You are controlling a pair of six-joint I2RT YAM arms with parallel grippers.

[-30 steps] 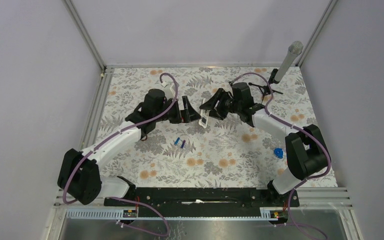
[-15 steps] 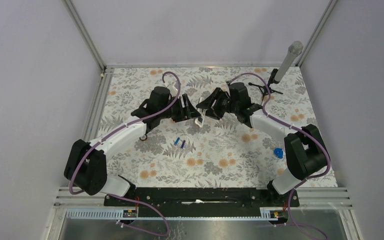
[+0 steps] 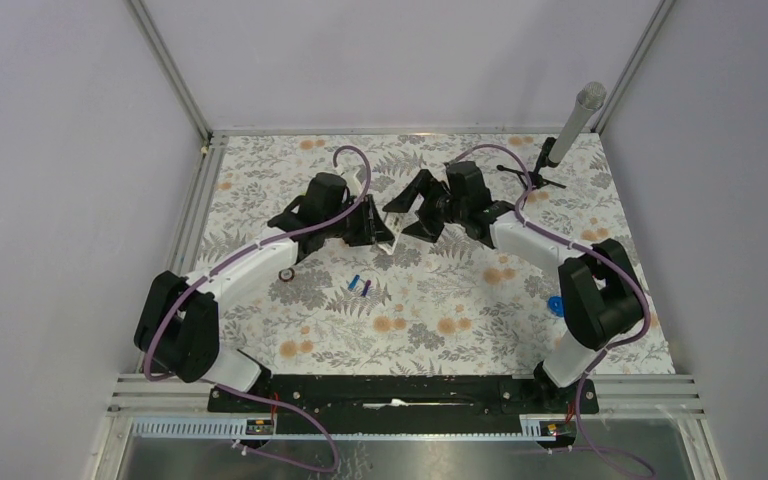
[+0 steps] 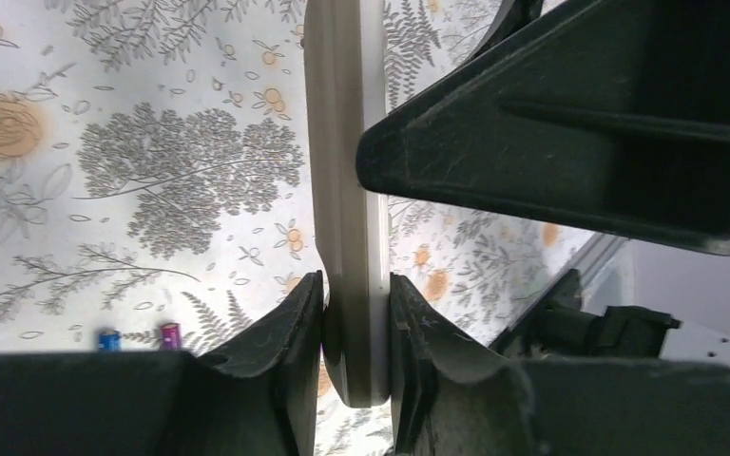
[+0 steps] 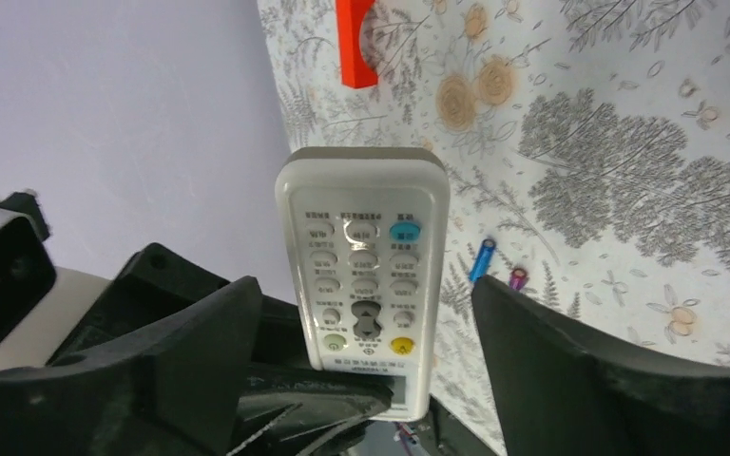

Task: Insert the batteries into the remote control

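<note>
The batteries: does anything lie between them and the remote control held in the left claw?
Nothing visible does. The batteries lie on the flowered table, with only bare cloth between them and the remote control. The left claw clamps the remote. The right claw is open around it, not touching.

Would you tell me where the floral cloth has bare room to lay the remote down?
Widest bare stretch: near centre, between the two small blue and purple cylindrical batteries, the bright-blue lumpy object and the black base rail. The far-left corner behind the left arm is free. Crowded: mid-table, where the left claw and right claw meet around the slim white remote control.
</note>
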